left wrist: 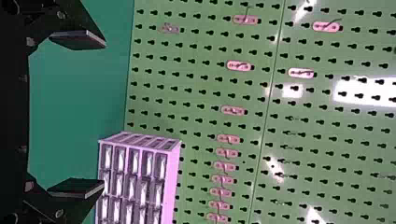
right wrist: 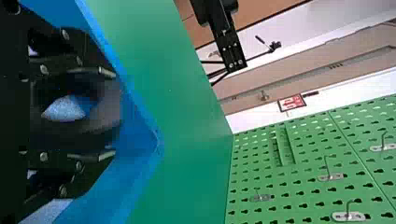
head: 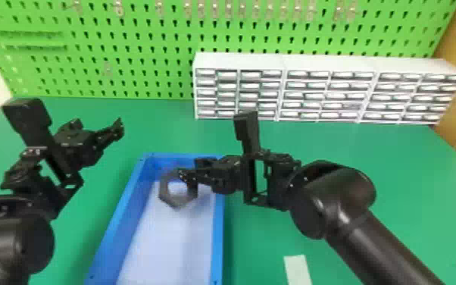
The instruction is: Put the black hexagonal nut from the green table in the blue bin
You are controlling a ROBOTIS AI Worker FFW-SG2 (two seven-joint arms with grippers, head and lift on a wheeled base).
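In the head view, the right gripper [head: 189, 170] has the black hexagonal nut [head: 178, 203] pinched between its fingers, over the far part of the blue bin [head: 123, 206] on the green bench [head: 352, 151]. Off to the left, the left gripper [head: 97, 127] stands wide apart.

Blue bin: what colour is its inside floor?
The bin floor is pale, close to white; it shows best in the head view.

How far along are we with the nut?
Done: the black hexagonal nut is off the green table, over or in the blue bin. In hand: apparently the placing, with the nut at the right gripper; whether it's gripped is unclear. Remaining: settle the nut there, then withdraw the gripper.
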